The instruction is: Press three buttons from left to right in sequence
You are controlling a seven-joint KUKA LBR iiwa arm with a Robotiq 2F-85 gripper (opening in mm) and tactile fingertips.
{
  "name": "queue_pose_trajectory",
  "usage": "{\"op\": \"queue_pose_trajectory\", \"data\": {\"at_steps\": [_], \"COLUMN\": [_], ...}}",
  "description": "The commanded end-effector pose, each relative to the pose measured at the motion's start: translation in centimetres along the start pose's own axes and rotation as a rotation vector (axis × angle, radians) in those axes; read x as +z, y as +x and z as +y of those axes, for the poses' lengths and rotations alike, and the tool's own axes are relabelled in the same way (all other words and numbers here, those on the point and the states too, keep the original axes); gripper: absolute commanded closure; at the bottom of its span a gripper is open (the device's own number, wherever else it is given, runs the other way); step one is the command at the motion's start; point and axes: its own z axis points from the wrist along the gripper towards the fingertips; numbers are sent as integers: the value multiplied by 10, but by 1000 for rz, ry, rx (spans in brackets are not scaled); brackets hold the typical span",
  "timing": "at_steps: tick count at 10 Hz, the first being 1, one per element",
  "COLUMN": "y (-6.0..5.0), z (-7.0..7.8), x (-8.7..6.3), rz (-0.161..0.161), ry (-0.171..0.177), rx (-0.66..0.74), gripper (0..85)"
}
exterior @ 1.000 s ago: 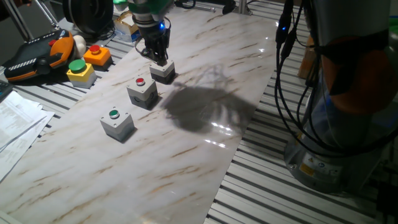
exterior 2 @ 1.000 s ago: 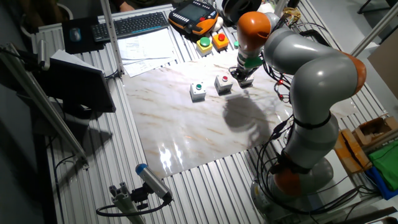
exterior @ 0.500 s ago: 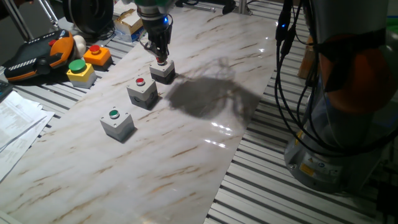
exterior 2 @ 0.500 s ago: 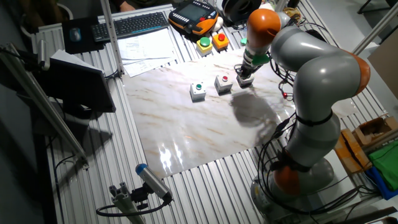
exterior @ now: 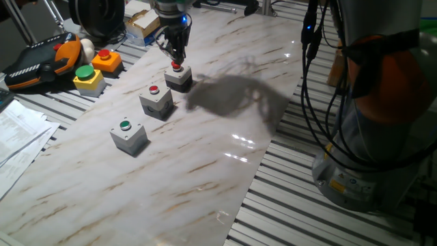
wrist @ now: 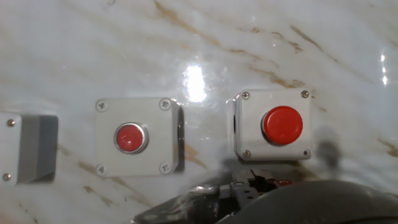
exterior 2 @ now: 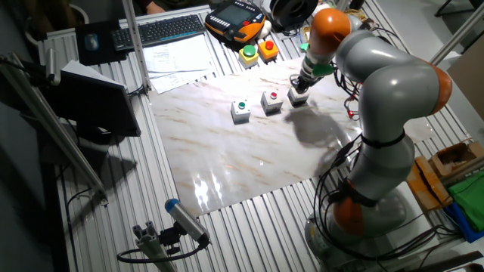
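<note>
Three small light-grey button boxes stand in a diagonal row on the marble board. The left box [exterior: 128, 135] [exterior 2: 240, 110] has a green button, the middle box [exterior: 156, 100] [exterior 2: 271, 101] [wrist: 135, 137] a red one. The right box [exterior: 178, 77] [exterior 2: 297, 96] [wrist: 272, 124] also carries a red button. My gripper [exterior: 176, 59] [exterior 2: 302, 83] hangs just above the right box's button, with a small gap to it. In the hand view only a sliver of the left box [wrist: 22, 149] shows, and the fingertips are hidden behind the hand's dark body [wrist: 249, 199].
A yellow box with a big green button [exterior: 87, 78] and an orange box with a red button [exterior: 106, 61] sit off the board's far left corner, beside a teach pendant [exterior: 37, 65]. Papers [exterior: 17, 133] lie at the left. Cables [exterior: 311, 61] and the arm's base [exterior: 369, 157] stand at the right.
The gripper, which hung above the right box a second ago, has shifted sideways and slightly lower; the red button now shows beneath the fingers. The arm's elbow has swung further back.
</note>
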Motion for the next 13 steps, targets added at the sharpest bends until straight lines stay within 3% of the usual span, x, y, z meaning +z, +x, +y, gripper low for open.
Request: {"op": "queue_pose_trajectory", "data": {"at_steps": [1,5,13], "y": [-2,-17,-22], "z": [-3,-18,-26], "x": [2,11,19], "rz": [0,-3,33], "ry": [-3,-17,-21], "rx": [-3,-25,47], "gripper": [843,843,843]}}
